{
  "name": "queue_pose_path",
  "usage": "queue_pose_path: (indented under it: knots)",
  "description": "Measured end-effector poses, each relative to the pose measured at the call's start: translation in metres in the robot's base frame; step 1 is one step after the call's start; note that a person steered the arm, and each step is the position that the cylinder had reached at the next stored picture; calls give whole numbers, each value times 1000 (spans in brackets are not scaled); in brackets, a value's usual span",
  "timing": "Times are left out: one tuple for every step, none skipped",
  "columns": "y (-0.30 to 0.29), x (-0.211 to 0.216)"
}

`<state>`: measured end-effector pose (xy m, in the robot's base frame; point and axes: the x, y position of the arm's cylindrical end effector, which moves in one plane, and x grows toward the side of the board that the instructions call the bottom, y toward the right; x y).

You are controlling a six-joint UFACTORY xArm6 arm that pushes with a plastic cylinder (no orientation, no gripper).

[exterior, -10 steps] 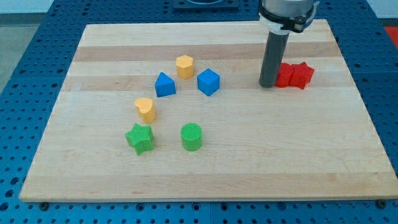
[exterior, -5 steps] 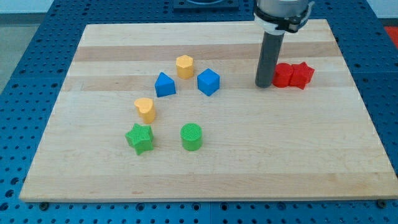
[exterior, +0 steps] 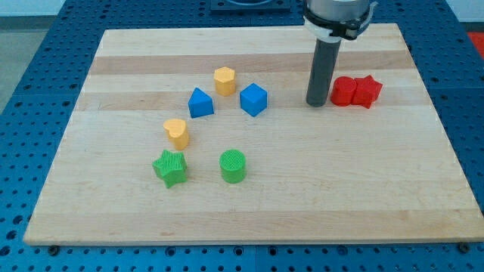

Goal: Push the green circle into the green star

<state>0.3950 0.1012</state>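
You are looking at a pale wooden board [exterior: 363, 196] lying on a blue pegboard bench [exterior: 30, 113], the largest things in view. A straight dark rod comes down from the view's top, and my tip [exterior: 316, 103] rests on the wood. The rod has no jaws, so nothing opens, closes or grips.

Take the green ridged circle block [exterior: 233, 166] as your landmark. It sits low on the board, left of centre. The green star block [exterior: 169, 168] lies near it toward the view's left, a bare gap between them. A yellow block [exterior: 176, 132] sits up-left of the circle; a blue block [exterior: 200, 103], a yellow hexagonal block [exterior: 224, 80] and a blue cube-like block [exterior: 253, 99] arc above it. Two red blocks [exterior: 355, 91] touch each other far up-right.

Over the last second my tip has slid leftward off the red pair, which has stayed put. It remains well apart from the circle, up-right of it. That looks like an approach; pushing has not begun.

The circle stands upright and round, so it has no long axis or heading.
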Motion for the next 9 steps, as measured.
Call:
queue_pose_path:
  knots:
    - [-37,16]
    - [-59,43]
    - [-59,77]
    - [-59,86]
    - [-59,86]
    - [-85,86]
    - [-114,93]
    - [-116,93]
    - [-87,98]
